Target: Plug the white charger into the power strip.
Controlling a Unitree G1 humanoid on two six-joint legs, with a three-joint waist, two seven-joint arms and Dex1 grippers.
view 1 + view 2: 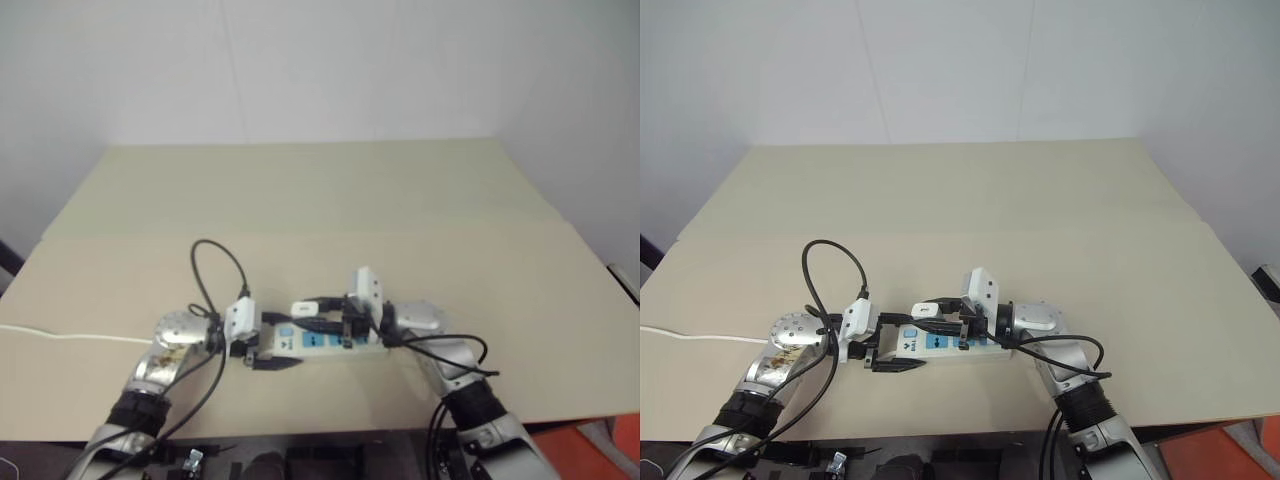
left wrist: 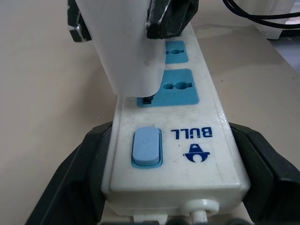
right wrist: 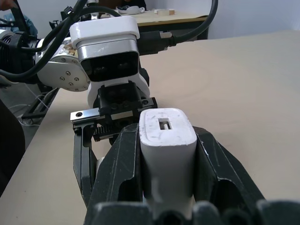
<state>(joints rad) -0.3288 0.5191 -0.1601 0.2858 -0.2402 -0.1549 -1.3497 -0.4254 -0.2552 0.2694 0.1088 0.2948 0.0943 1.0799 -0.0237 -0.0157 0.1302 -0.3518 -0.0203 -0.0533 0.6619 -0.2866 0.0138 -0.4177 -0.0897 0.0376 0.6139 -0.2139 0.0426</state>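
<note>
With the left gripper (image 2: 164,187) spread around the switch end of the long flat white power strip (image 2: 197,140) on the tan table (image 1: 400,200), the right gripper (image 3: 166,164), clamping the small white cube-shaped charger (image 2: 126,47), holds it over the first blue socket, apparently only partly seated; full insertion remains.

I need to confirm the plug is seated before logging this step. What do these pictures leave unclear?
- Charger prongs: in the left wrist view the white charger covers its own underside over the power strip.
- Socket under the charger: mostly covered.
- Strip's cable: cut off at the left wrist view's edge.
</note>
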